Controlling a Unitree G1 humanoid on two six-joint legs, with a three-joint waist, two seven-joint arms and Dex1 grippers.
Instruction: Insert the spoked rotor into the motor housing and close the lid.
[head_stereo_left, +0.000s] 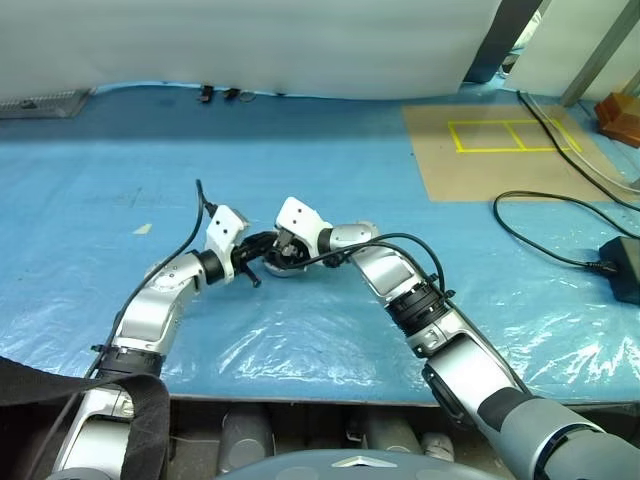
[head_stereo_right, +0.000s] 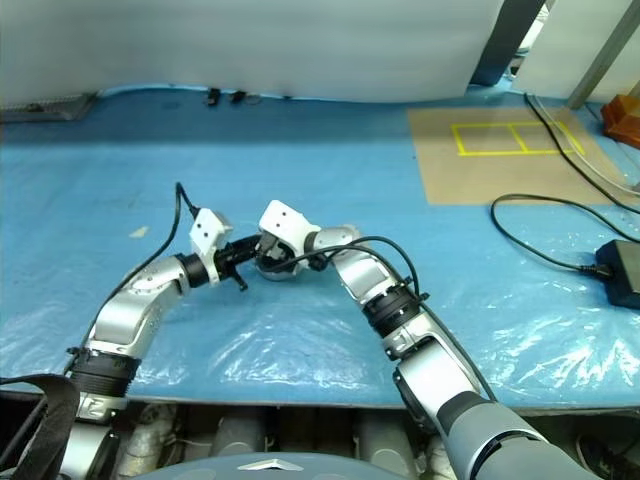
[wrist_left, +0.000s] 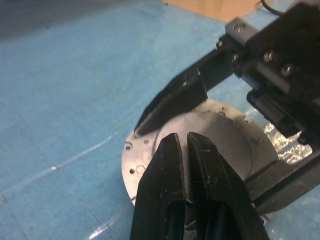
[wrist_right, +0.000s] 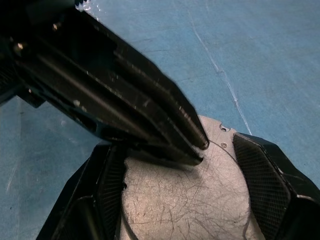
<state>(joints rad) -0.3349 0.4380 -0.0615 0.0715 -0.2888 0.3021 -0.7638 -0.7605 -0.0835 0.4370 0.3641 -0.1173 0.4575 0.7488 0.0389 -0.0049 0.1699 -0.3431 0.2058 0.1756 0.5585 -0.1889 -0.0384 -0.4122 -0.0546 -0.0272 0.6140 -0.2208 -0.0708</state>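
Gleaming scratched silver motor housing (wrist_right: 185, 200)

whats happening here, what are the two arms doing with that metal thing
The robot is working on a round silver motor housing on a blue plastic sheet. The right gripper has its two fingers spread on either side of the housing's flat scratched top, apparently holding it steady. The left gripper is shut, and its tips are over that flat top, as if pressing the lid down. No copper windings show, so the lid seems to be on.
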